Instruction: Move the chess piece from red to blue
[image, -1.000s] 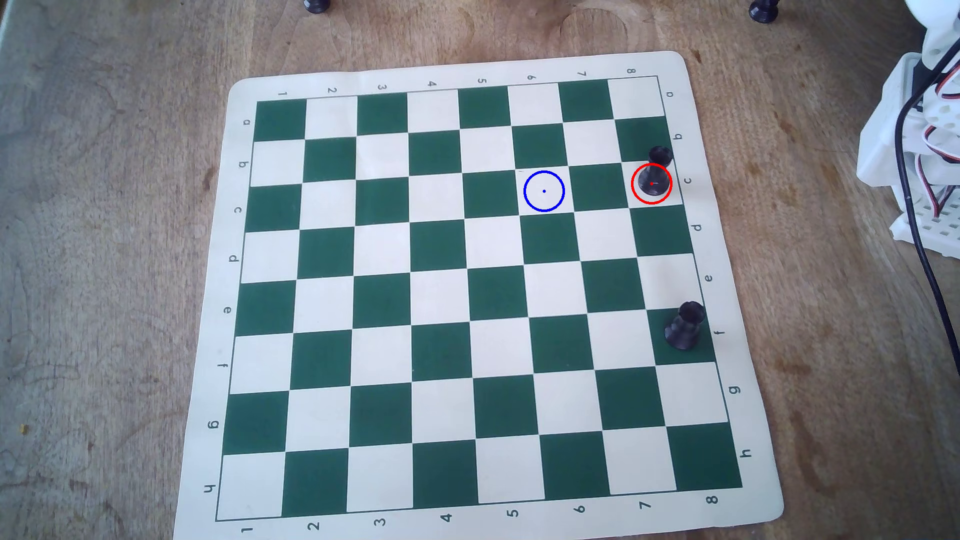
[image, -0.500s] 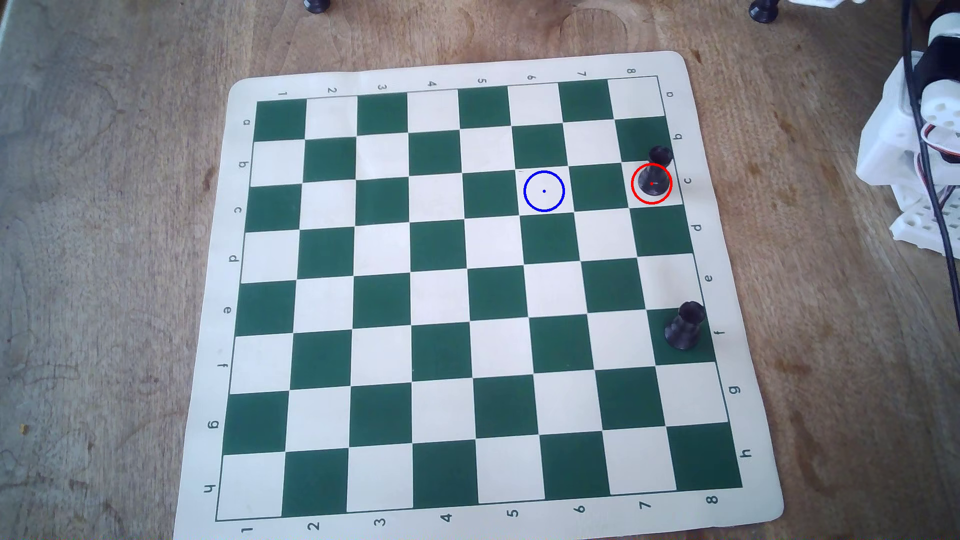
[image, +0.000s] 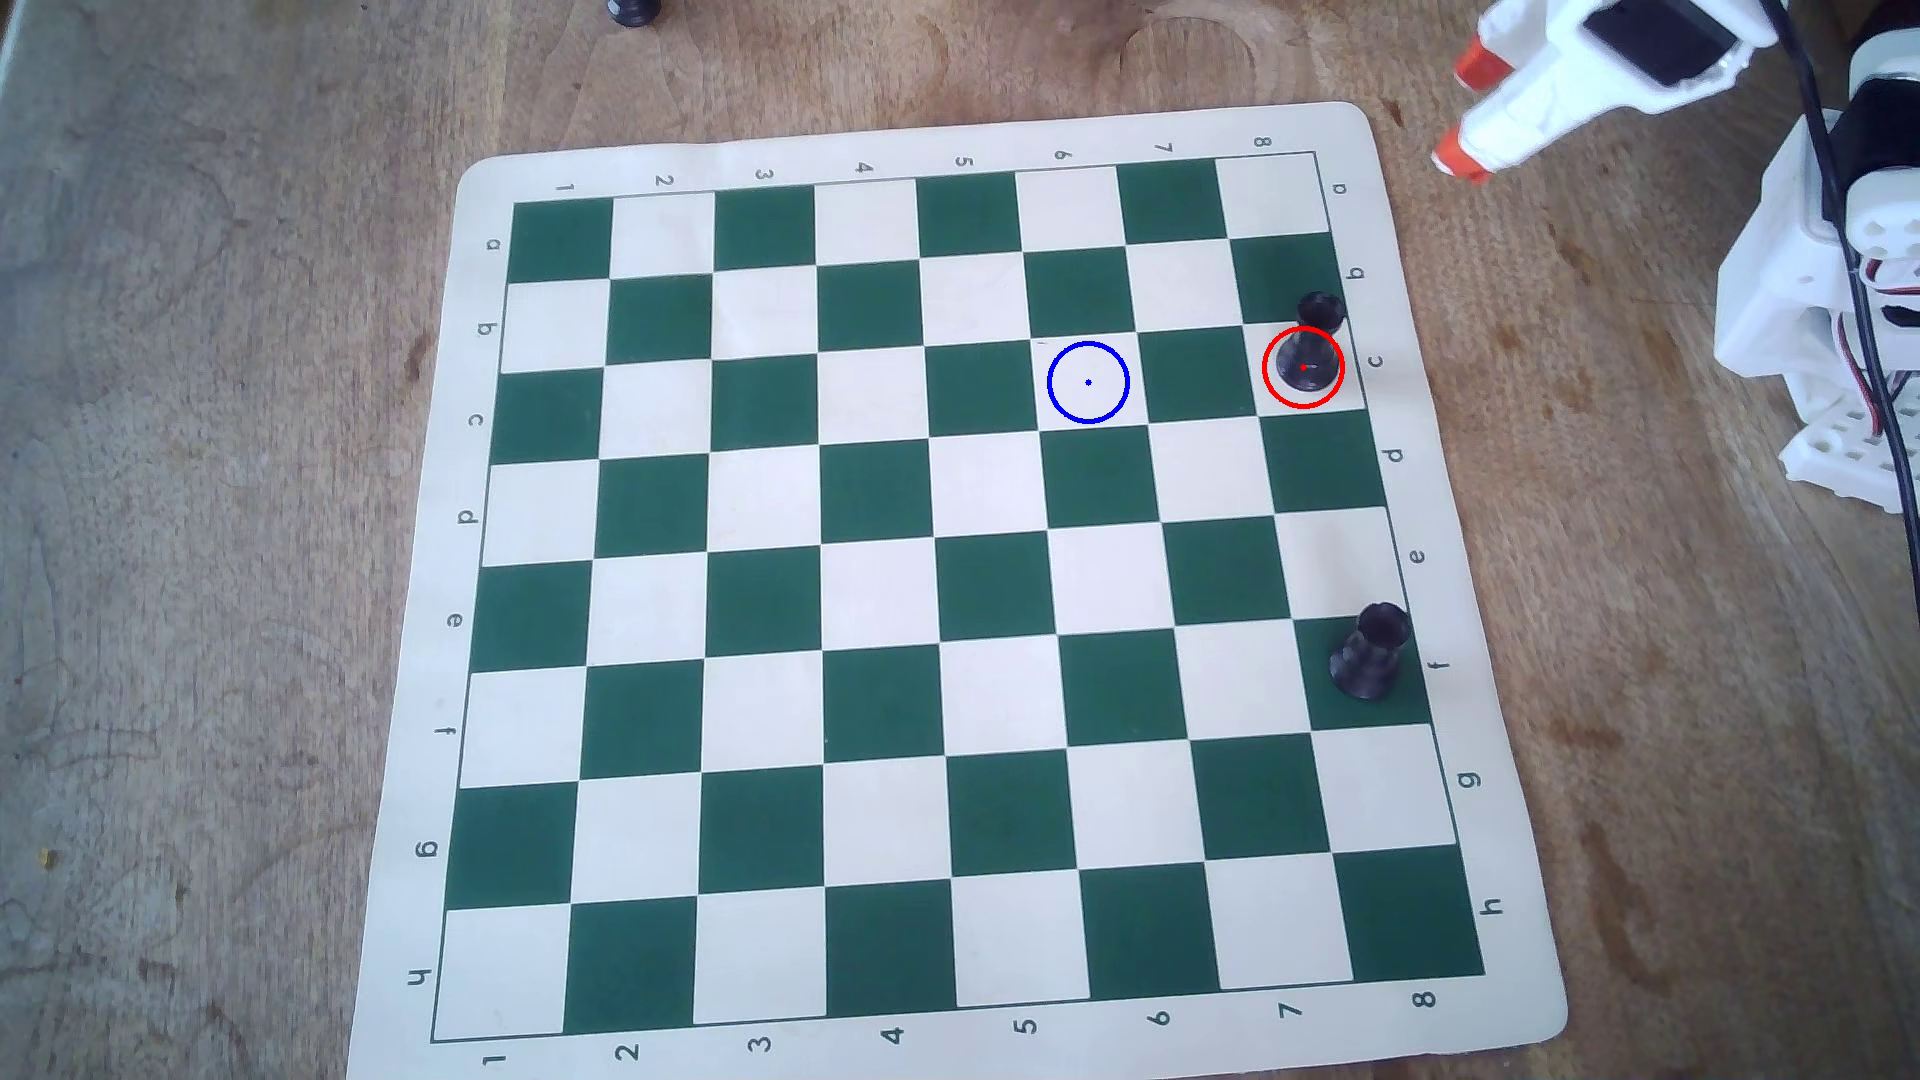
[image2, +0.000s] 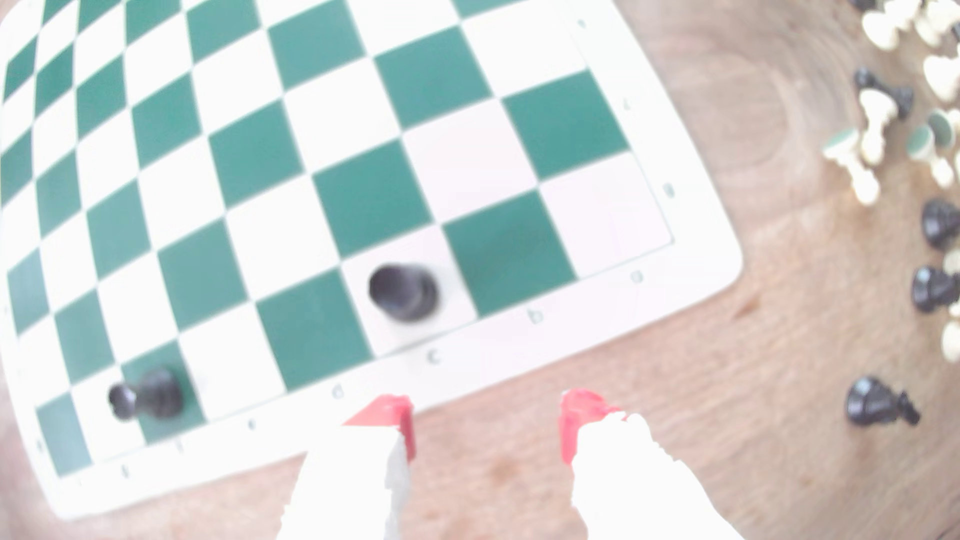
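In the overhead view, taken from left to right, the worn wooden table (image: 208, 519) carries a roll-up green and cream chessboard mat (image: 956, 582), its borders printed with the numbers 1 to 8 and the letters a to h. On row c, a cream square in column 6 bears the thin blue circle with a centre dot (image: 1088, 382), empty. Two squares to its right, in column 8, the thin red circle (image: 1303, 367) rings the small black plastic rook with a notched top (image: 1307, 353), which stands upright. A second black rook (image: 1369, 654) stands lower down on the f8 square.

At the upper right, off the mat, hangs the white hand with red fingertips (image: 1460, 114), empty. The wrist view shows its jaws spread wide over bare wood, short of the board edge, with loose black and cream pieces (image2: 883, 119) scattered to the right.

This looks like the approach step: nothing is grasped yet. The next move calls for carrying the hand over c8, lowering astride the rook, and closing on it.
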